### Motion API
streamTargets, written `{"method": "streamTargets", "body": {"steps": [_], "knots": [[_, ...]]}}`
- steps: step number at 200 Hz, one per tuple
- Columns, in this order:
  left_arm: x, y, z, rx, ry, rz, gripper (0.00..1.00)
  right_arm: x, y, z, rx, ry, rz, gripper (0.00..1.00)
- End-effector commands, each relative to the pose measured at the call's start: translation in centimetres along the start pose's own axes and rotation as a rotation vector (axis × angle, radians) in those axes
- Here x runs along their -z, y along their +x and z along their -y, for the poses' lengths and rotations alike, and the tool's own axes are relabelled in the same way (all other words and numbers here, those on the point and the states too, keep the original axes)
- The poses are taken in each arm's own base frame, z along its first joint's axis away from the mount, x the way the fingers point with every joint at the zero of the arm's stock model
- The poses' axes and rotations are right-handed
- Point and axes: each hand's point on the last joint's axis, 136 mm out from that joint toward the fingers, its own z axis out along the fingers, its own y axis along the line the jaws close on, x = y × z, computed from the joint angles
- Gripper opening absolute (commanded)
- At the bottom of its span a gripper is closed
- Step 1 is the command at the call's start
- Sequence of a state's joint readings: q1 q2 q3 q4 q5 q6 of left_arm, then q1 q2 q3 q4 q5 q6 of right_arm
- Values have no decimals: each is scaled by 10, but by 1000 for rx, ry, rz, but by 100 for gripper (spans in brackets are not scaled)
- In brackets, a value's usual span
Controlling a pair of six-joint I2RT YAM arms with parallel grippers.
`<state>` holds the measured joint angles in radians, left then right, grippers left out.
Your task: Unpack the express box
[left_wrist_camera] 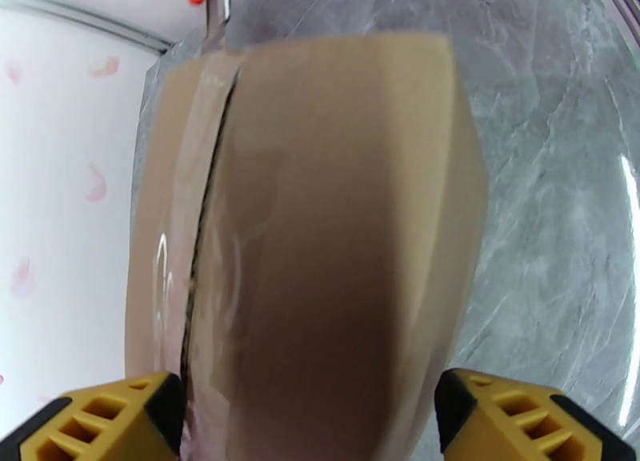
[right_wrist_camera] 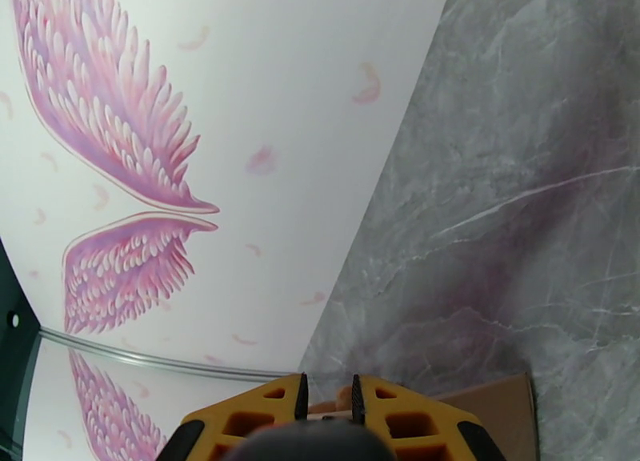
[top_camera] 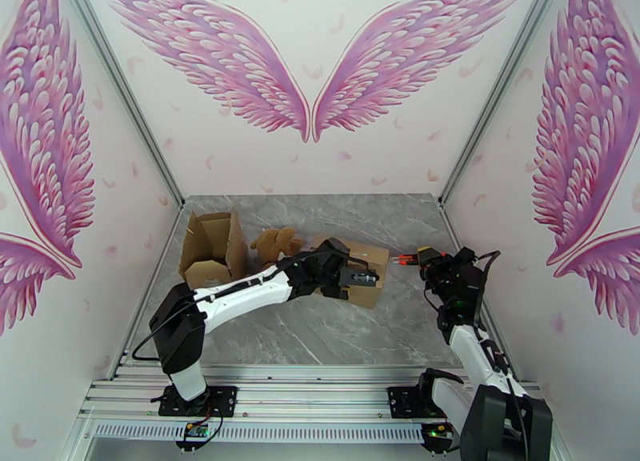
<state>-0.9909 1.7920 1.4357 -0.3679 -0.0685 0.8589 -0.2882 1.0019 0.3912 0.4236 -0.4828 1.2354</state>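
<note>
The express box (top_camera: 364,256) is a brown carton lying mid-table; its taped top seam (left_wrist_camera: 196,238) is slit along much of its length. My left gripper (top_camera: 360,277) straddles the box (left_wrist_camera: 336,238), with its yellow fingers wide open, not gripping it. From the right, my right gripper (top_camera: 422,260) is shut on an orange-handled cutter (top_camera: 404,258). The cutter's blade (left_wrist_camera: 216,18) meets the far end of the seam. In the right wrist view the fingers (right_wrist_camera: 264,410) stand nearly together, and a corner of the box (right_wrist_camera: 496,402) shows beside them.
An opened cardboard box (top_camera: 212,250) stands at the left with its flaps up. A brown teddy bear (top_camera: 276,244) lies between it and the express box. Pink winged walls close in the grey marble table (top_camera: 320,334) on three sides.
</note>
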Motion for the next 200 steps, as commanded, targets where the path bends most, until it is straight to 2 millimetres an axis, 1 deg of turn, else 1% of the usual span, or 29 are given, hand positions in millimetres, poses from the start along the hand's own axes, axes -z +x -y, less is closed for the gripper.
{"method": "streamTargets", "body": {"steps": [1,20,38,77,98,135,164,200], "knots": [[0,-21,-18,-9,-46,46,88,3,10,11,-24,46,-44,0],[-5,-23,-22,-6,-52,42,88,3,11,10,-20,49,-47,0],[-9,-29,-26,7,-52,53,88,3,11,9,-18,46,-52,0],[-26,-37,-27,38,-32,67,88,3,12,8,-33,48,-63,0],[-29,-39,-35,70,-58,70,88,4,13,7,-43,50,-65,0],[-33,-31,-54,153,-110,48,88,9,17,5,-53,52,-76,0],[-34,-25,-59,194,-119,39,89,15,19,4,-30,67,-81,0],[-35,-23,-64,233,-124,38,89,18,27,7,-35,78,-111,0]]}}
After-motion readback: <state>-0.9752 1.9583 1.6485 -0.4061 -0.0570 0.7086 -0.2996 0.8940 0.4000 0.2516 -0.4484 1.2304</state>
